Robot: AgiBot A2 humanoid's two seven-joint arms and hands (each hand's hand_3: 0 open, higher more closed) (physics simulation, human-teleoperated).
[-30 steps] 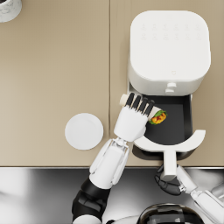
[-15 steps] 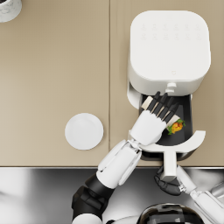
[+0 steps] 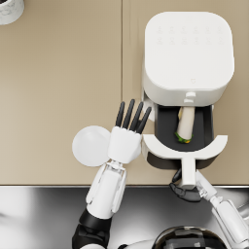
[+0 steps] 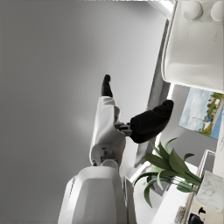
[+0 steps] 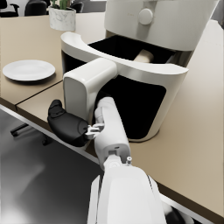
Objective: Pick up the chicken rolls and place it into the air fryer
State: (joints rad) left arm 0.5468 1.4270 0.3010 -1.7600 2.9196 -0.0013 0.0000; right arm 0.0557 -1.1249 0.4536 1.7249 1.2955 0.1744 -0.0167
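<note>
chicken roll in the drawer, left hand empty beside it

lying lengthwise in the pulled-out black drawer of the air fryer: the chicken roll, pale wrap with a bit of green and orange filling at the end toward the robot. partly tucked under the fryer's white body at its far end. seen in the right wrist view as a pale tip inside the dark basket.

just beside the drawer's near-left corner, the left hand, dark fingers straight and spread, pointing away from the robot, holding nothing. close to the drawer's white front, touching or not unclear. partly over the edge of a small white plate resting on the tan table.

at the drawer's handle, the right hand, dark fingers wrapped about the handle's lower end; in the right wrist view, hand pressed against the white handle block, grasping it from the side.

far off at the table's far left corner, part of a marbled pot. same pot with a green plant in the right wrist view. along the table's near edge, a grey reflective floor strip.
</note>
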